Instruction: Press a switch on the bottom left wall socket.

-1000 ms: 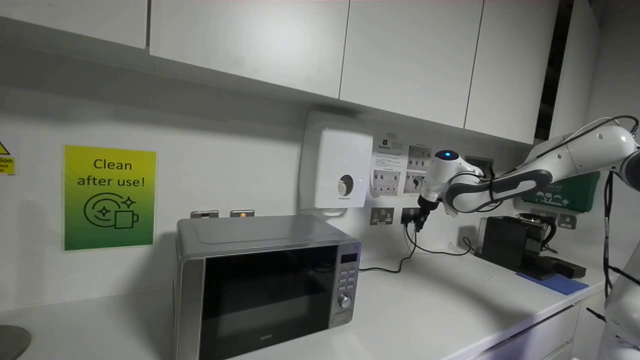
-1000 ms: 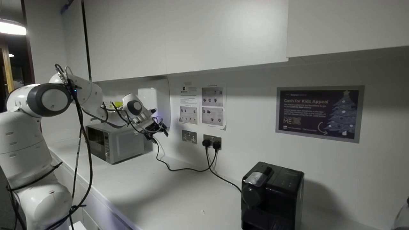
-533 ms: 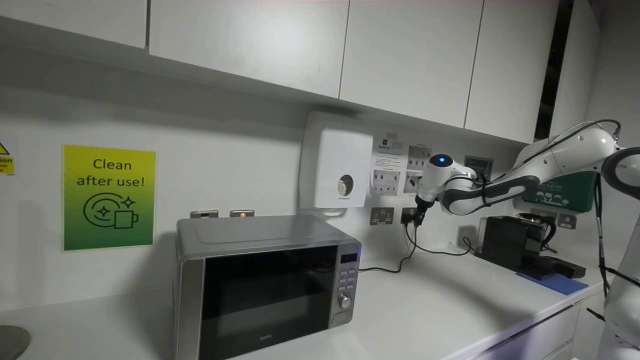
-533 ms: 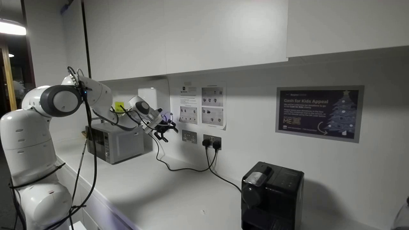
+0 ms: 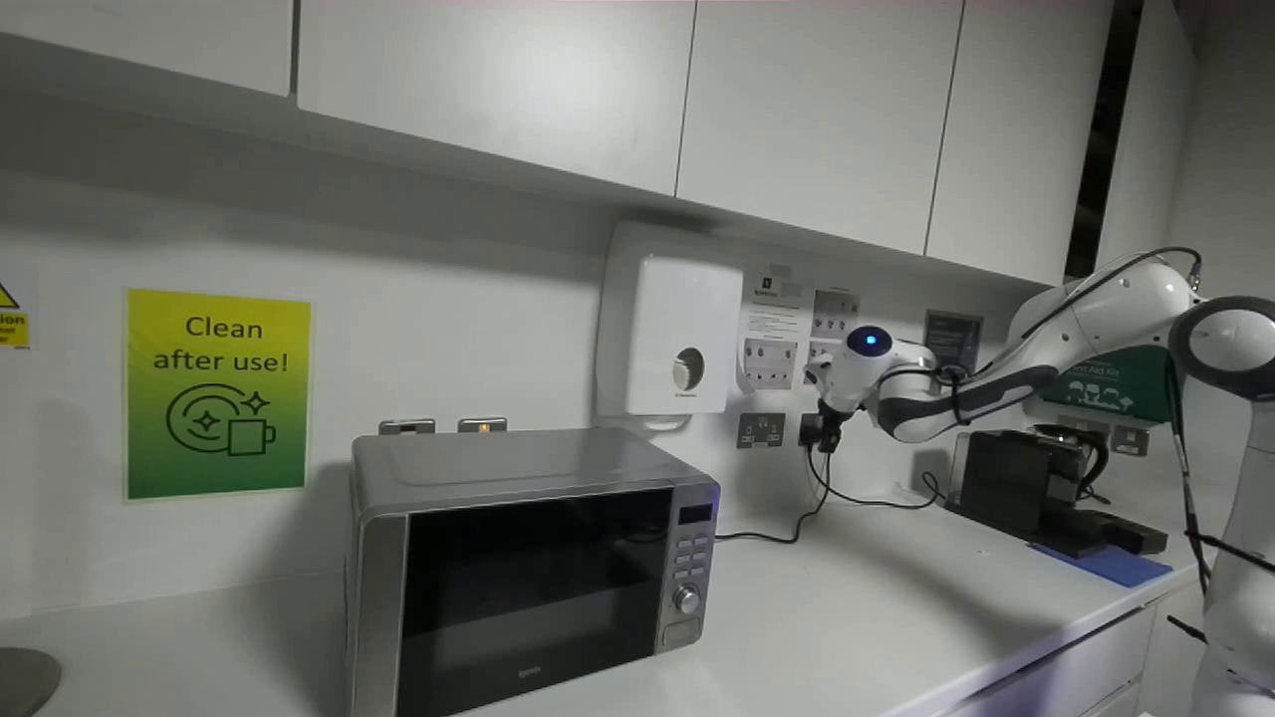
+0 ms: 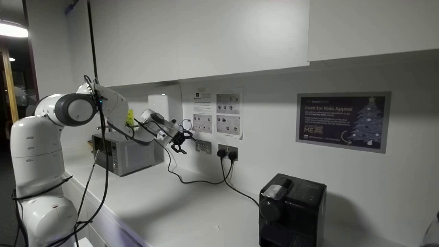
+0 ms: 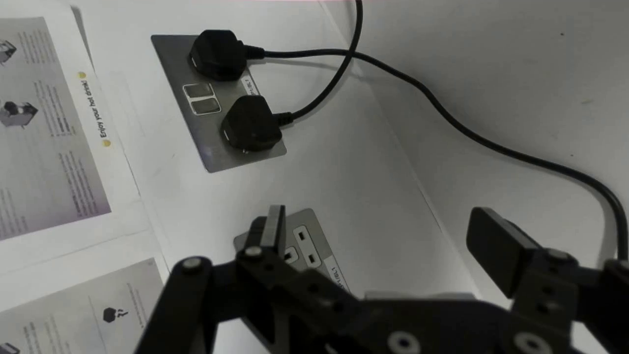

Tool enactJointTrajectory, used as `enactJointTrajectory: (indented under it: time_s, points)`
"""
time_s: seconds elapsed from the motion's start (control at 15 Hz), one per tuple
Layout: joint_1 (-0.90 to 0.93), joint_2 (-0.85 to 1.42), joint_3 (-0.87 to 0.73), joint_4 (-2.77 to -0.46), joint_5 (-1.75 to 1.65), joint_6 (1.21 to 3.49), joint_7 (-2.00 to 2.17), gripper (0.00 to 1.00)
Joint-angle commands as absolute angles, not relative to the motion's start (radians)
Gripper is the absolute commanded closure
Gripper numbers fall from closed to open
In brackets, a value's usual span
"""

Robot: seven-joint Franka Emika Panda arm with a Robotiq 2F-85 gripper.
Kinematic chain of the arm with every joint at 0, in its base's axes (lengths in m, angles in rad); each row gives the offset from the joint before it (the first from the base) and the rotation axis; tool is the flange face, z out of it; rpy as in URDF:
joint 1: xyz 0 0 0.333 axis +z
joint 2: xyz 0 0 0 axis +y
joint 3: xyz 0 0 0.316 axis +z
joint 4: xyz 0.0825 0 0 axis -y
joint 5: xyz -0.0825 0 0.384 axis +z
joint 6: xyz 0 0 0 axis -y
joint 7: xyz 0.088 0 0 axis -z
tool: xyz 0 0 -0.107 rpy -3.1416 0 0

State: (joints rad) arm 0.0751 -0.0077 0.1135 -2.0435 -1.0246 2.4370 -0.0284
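Wrist view: bottom left wall socket (image 7: 307, 246) partly behind one of the wide-apart jaws.

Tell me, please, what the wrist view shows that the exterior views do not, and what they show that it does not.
Only the wrist view: a readable printed line, "Enjoy your hot drink!", and partly readable lettering on a small label.

Only the exterior views: the coffee machine, the overhead cabinets and the white arm.

Shared: the open gripper, the socket plate without plugs, partly hidden in the wrist view, the plate bearing black plugs, and black cables.
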Motion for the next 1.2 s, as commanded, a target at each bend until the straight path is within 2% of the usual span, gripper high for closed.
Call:
enactJointTrajectory:
  time_s: [0.0, 0.47, 0.93, 1.0, 1.07, 1.13]
  points:
    - [0.075, 0.009, 0.097, -2.013, -1.088, 2.484, -0.021, 0.00]
    - [0.082, 0.001, 0.101, -2.032, -1.052, 2.456, -0.029, 0.00]
    - [0.078, 0.001, 0.094, -2.055, -1.181, 2.561, -0.017, 0.00]
    - [0.076, 0.005, 0.093, -2.051, -1.201, 2.575, -0.014, 0.02]
    - [0.074, 0.013, 0.091, -2.043, -1.220, 2.584, -0.012, 0.26]
    - [0.072, 0.019, 0.088, -2.036, -1.245, 2.595, -0.002, 0.27]
